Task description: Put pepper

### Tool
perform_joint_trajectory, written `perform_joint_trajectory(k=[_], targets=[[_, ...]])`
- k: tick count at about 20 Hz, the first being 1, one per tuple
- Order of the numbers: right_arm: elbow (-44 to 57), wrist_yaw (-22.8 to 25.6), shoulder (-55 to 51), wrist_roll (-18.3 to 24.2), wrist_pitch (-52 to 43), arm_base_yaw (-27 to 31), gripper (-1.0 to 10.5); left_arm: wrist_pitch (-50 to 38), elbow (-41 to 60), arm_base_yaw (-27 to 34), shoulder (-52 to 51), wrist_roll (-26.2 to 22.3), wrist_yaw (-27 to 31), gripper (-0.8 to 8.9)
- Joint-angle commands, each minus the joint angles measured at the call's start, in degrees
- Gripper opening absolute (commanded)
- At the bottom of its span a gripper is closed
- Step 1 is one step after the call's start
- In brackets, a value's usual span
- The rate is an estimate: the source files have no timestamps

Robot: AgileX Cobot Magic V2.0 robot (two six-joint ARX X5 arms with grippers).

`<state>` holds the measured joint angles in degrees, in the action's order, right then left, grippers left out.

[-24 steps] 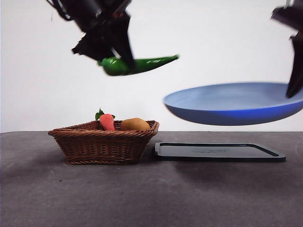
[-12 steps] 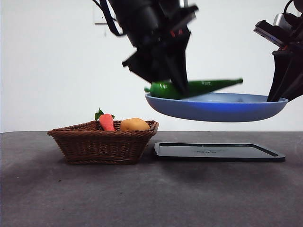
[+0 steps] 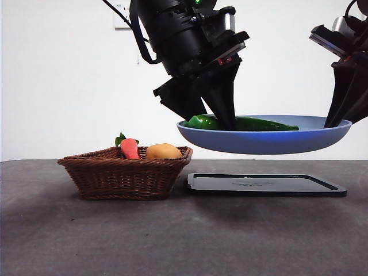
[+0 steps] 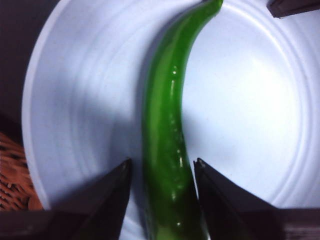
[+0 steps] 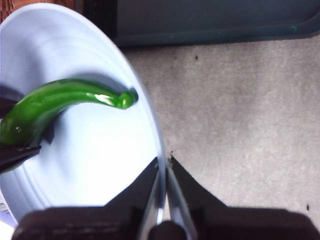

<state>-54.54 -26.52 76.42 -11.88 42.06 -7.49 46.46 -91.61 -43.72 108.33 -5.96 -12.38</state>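
The long glossy green pepper (image 3: 261, 123) lies in the blue plate (image 3: 270, 142), which hangs in the air above the black tray. My left gripper (image 3: 217, 118) reaches down into the plate's left part. In the left wrist view its jaws (image 4: 161, 162) stand on either side of the pepper's thick end (image 4: 165, 125), opening to let it go into the plate (image 4: 250, 100). My right gripper (image 3: 339, 118) holds the plate at its right edge. In the right wrist view its jaws (image 5: 163, 162) pinch the plate's rim (image 5: 145, 130), and the pepper (image 5: 60, 97) curves across the plate.
A wicker basket (image 3: 123, 175) stands on the dark table at the left, holding a red-orange carrot-like piece (image 3: 130, 148) and a rounded orange-yellow fruit (image 3: 164, 151). A flat black tray (image 3: 264, 185) lies to its right, under the plate, and shows in the right wrist view (image 5: 210, 20).
My left gripper carried the pepper rightward and down from above the basket into the plate. The plate shifted left under it, then stayed level.
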Motion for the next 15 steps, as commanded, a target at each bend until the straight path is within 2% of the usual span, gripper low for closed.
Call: perform_joint_trajectory(k=[1, 9, 15], targets=[[-1.14, -0.57, 0.5, 1.03, -0.02, -0.2, 0.1, 0.7, -1.11, -0.61, 1.16, 0.39, 0.09, 2.38], [-1.14, -0.57, 0.5, 1.01, 0.44, -0.17, 0.1, 2.64, -1.14, -0.48, -8.17, 0.39, 0.28, 2.38], [-1.16, -0.04, 0.7, -0.35, -2.6, 1.29, 0.1, 4.5, -1.14, -0.15, -19.74, 0.35, 0.39, 2.37]])
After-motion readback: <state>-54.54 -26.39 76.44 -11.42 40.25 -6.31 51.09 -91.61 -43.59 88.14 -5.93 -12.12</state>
